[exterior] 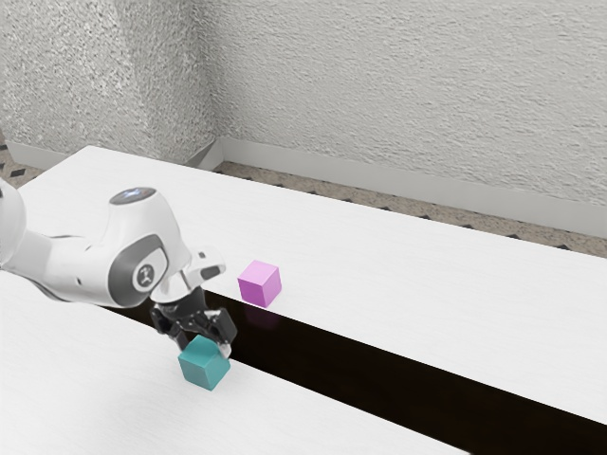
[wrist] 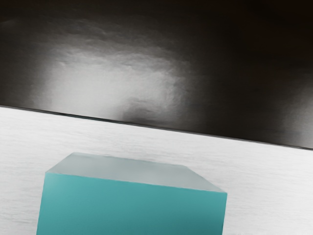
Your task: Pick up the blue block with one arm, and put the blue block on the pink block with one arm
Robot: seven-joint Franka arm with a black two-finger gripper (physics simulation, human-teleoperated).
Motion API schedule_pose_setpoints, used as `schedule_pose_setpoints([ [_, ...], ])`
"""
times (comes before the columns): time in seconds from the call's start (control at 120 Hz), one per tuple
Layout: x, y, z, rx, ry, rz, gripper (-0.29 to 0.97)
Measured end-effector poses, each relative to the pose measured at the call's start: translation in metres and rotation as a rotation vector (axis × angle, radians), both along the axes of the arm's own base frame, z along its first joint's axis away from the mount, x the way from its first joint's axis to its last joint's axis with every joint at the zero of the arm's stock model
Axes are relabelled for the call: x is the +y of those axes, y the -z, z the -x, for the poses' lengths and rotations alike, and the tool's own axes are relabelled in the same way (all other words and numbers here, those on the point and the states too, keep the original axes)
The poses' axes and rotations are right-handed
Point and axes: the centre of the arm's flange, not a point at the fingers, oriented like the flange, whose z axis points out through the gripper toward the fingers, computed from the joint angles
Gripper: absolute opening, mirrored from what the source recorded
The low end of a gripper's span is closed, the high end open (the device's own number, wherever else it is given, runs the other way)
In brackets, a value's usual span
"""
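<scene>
The blue block [exterior: 205, 367] is a teal cube resting on the near white table [exterior: 85, 398], close to that table's edge by the dark gap. My gripper [exterior: 202, 339] hangs directly over it, fingers spread and pointing down, just above the block's top, with nothing held between them. In the wrist view the blue block [wrist: 132, 205] lies right under my hand on the white surface. The pink block [exterior: 259, 282] stands on the far white table [exterior: 427, 275], across the gap and toward the exterior view's right of my gripper.
A dark gap [exterior: 379, 379] runs between the two white tables, seen in the wrist view as a glossy black strip [wrist: 156, 68] just beyond the blue block. A textured wall [exterior: 398, 85] rises behind the far table.
</scene>
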Motion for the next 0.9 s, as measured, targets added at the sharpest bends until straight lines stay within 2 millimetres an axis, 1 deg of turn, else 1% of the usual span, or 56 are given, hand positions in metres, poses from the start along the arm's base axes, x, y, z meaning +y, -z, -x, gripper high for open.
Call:
schedule_pose_setpoints([
  [0.233, 0.000, 0.011, 0.000, 0.019, 0.029, 0.002, 0.68],
  [0.45, 0.000, 0.026, 0.002, 0.052, 0.046, 0.007, 0.68],
  [0.633, 0.001, 0.027, 0.002, 0.063, 0.060, 0.006, 0.68],
  [0.9, -0.001, 0.026, 0.003, 0.087, 0.135, -0.066, 0.68],
])
